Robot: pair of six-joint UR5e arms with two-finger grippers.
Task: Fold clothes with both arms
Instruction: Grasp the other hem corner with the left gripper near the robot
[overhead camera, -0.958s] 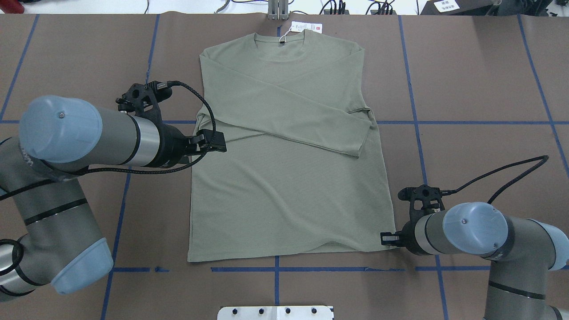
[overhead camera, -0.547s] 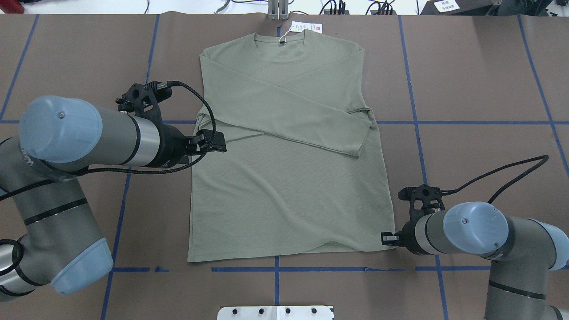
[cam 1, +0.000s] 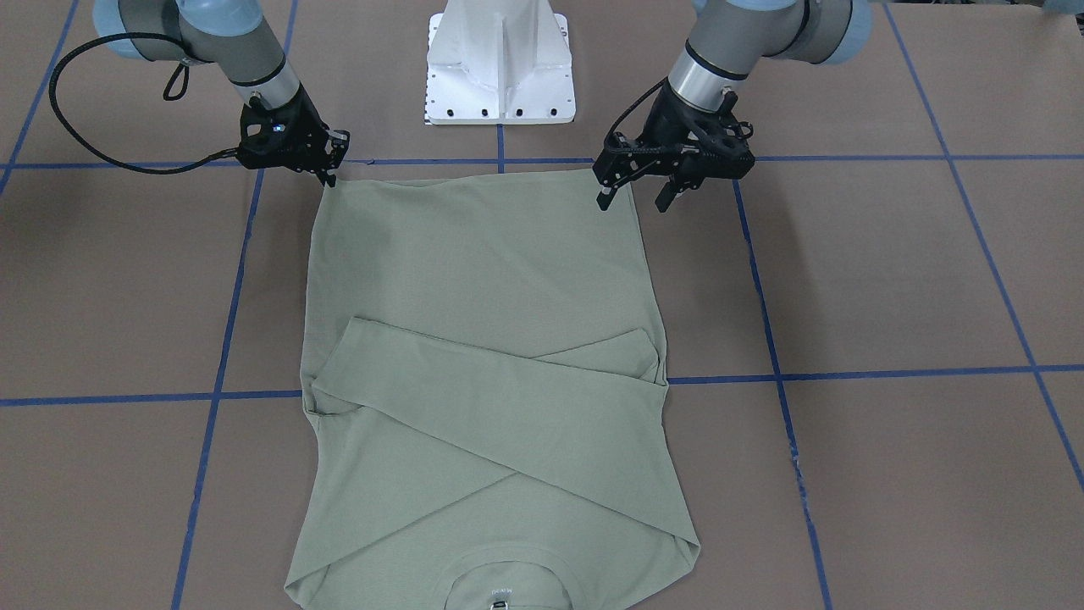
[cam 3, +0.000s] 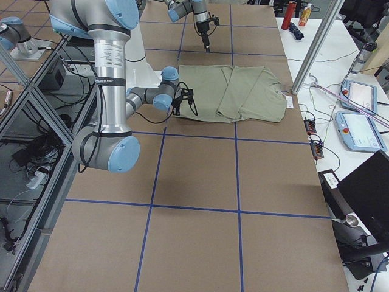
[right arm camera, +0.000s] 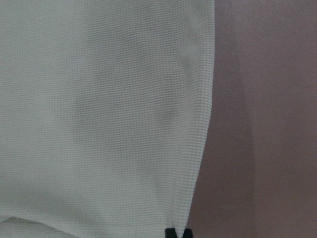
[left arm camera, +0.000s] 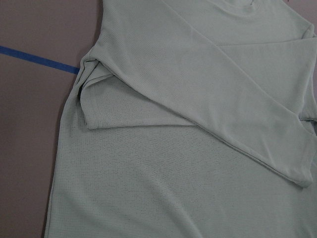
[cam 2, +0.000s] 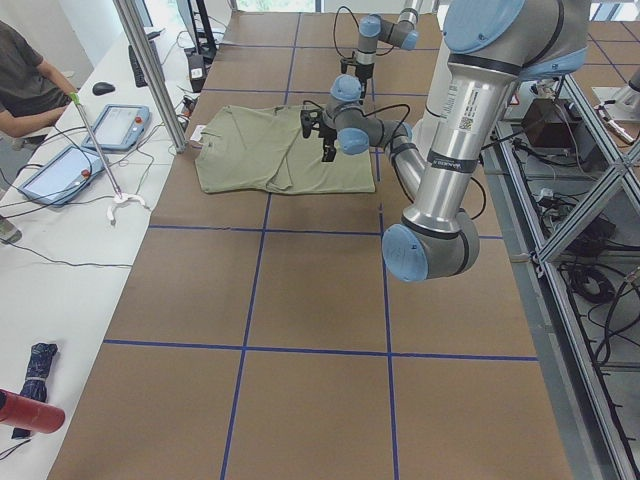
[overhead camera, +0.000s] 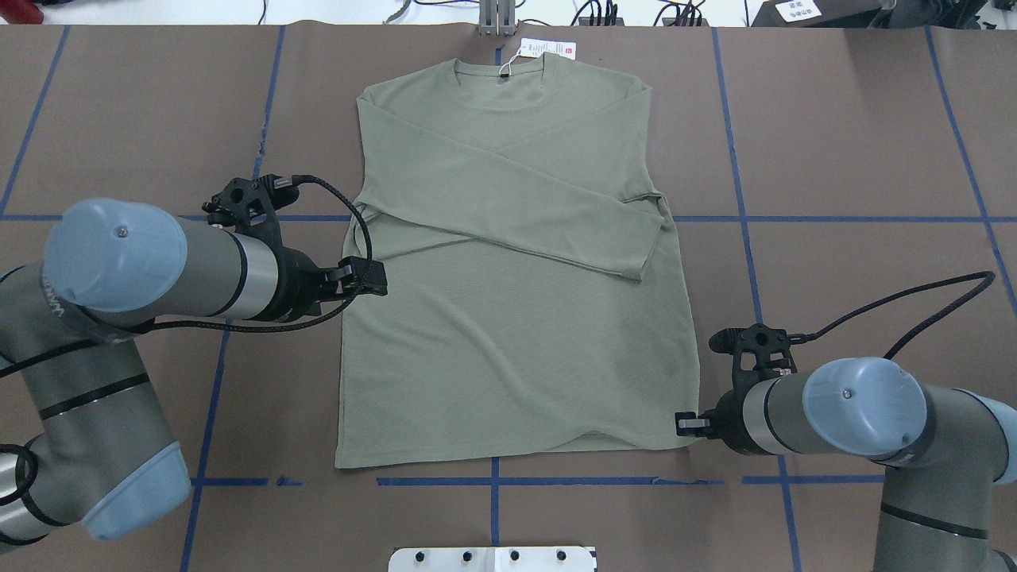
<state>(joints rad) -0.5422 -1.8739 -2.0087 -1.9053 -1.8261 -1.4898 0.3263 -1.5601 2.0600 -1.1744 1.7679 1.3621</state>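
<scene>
The sage-green shirt lies flat on the brown table, collar at the far side, with both sleeves crossed over the chest. Its white hang tag rests beyond the collar. My left gripper hovers over the shirt's left side edge just below the folded sleeve; its two fingers stand apart in the front-facing view, holding nothing. My right gripper sits at the near right hem corner. In the right wrist view its tips are close together on the hem edge.
The white pedestal base stands at the robot's side of the table. Blue tape lines grid the brown surface. A metal post and cables line the far edge. A seated person and tablets are at a side bench.
My left gripper has moved toward the robot along the shirt's left edge, off the sleeve cuff. The right gripper has shifted slightly inward at the hem corner. The shirt lies as before, except that its near right corner is drawn slightly inward and up.
</scene>
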